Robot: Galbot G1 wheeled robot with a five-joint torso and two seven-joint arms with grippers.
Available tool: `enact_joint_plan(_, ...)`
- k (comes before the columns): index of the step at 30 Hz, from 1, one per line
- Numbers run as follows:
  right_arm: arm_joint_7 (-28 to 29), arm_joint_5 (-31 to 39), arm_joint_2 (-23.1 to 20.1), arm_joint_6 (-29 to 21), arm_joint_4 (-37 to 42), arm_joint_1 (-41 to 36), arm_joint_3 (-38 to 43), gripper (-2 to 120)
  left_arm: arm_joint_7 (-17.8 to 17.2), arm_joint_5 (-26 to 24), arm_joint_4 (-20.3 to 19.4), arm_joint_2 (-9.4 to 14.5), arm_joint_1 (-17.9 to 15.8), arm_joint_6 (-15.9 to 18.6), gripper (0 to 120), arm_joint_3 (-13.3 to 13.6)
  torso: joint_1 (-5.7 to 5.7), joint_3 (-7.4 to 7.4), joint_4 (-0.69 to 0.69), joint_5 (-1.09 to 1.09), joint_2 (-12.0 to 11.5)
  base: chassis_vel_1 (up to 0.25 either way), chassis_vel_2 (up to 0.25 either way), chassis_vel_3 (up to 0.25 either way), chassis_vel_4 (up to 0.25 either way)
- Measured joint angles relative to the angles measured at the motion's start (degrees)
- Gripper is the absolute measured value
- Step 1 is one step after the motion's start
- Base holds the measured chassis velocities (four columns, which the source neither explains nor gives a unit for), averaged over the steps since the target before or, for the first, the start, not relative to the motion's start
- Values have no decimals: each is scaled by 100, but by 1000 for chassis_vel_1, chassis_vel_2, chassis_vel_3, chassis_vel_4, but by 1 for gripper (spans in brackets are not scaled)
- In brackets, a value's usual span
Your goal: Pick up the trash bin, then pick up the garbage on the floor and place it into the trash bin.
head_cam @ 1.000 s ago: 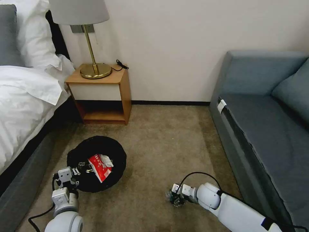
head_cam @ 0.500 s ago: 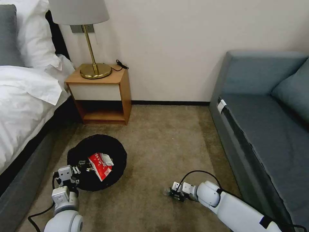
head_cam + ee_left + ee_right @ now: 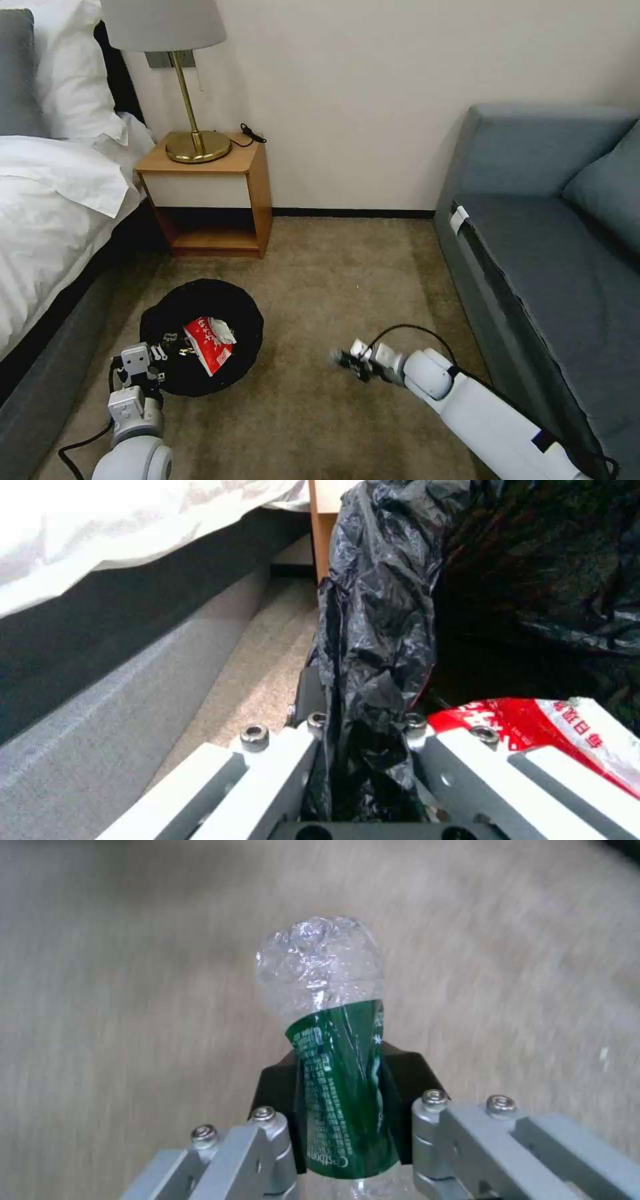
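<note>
Moved since a second ago: right end effector (image 3: 347,361), clamped on green-label bottle (image 3: 337,1060), nearer trash bin (image 3: 200,300). Left end effector (image 3: 363,740) pinching bin liner (image 3: 380,630). Red-and-white wrapper (image 3: 208,345) binned; bottle pending.

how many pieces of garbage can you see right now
2. The red-and-white wrapper lies inside the trash bin; the clear bottle is clamped in the right tool above the carpet. More may be hidden.

a count of what is in the room
one trash bin (image 3: 200,333), one red-and-white wrapper (image 3: 208,345) in it, one clear bottle (image 3: 333,1050); two grippers, left gripper (image 3: 155,357) and right gripper (image 3: 347,360); one lamp (image 3: 180,80), one nightstand (image 3: 213,193), one bed (image 3: 47,207), one sofa (image 3: 553,253).
</note>
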Motion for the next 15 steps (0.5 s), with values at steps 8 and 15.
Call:
enact_joint_plan(8,1134,1494,849,657,-69,275,21,25,3,125,46,-95,-15,-45,1,83,0,0,2,-1,0,0,0,0,0)
enact_joint_plan(15,1723,2954,1297,980,179,332,-31,25,4,205,45,-165,-27,-53,1,141,0,0,1,-2,0,0,0,0,0)
